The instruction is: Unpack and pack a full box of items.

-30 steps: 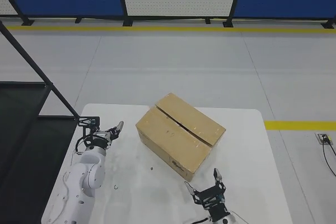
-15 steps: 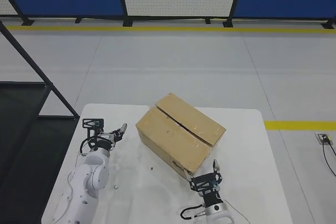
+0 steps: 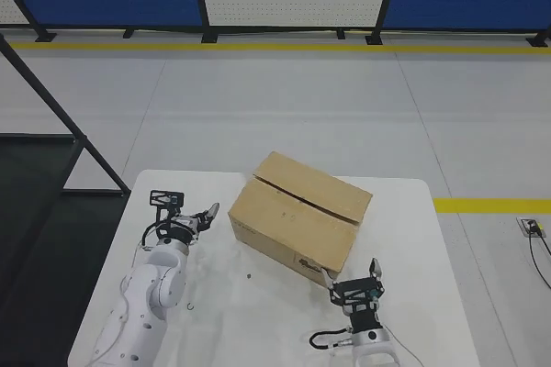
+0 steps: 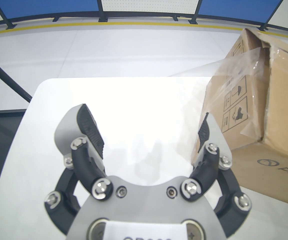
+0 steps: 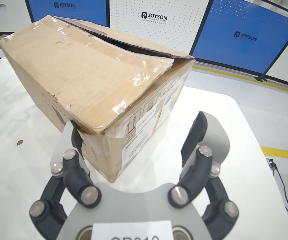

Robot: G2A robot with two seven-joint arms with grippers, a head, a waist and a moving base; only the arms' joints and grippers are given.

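A closed brown cardboard box (image 3: 298,216) lies at an angle on the white table (image 3: 257,321), its top flaps slightly parted along the seam. Clear tape hangs loose at its end (image 4: 236,76). My left gripper (image 3: 191,206) stands open just beside the box's left end; in the left wrist view (image 4: 145,116) one fingertip (image 4: 205,126) is right at the taped box (image 4: 279,106) corner. My right gripper (image 3: 349,272) is open at the box's near corner. In the right wrist view (image 5: 136,126) that corner of the box (image 5: 84,76) sits between the fingers.
A black metal frame (image 3: 37,174) stands off the table's left side. Small bits of debris (image 3: 248,273) lie on the table in front of the box. The table's right edge (image 3: 445,275) is close to the right gripper.
The box has turned a little and its near corner has shifted right. My right gripper moved forward and right to that corner. My left gripper moved closer to the box's left end.
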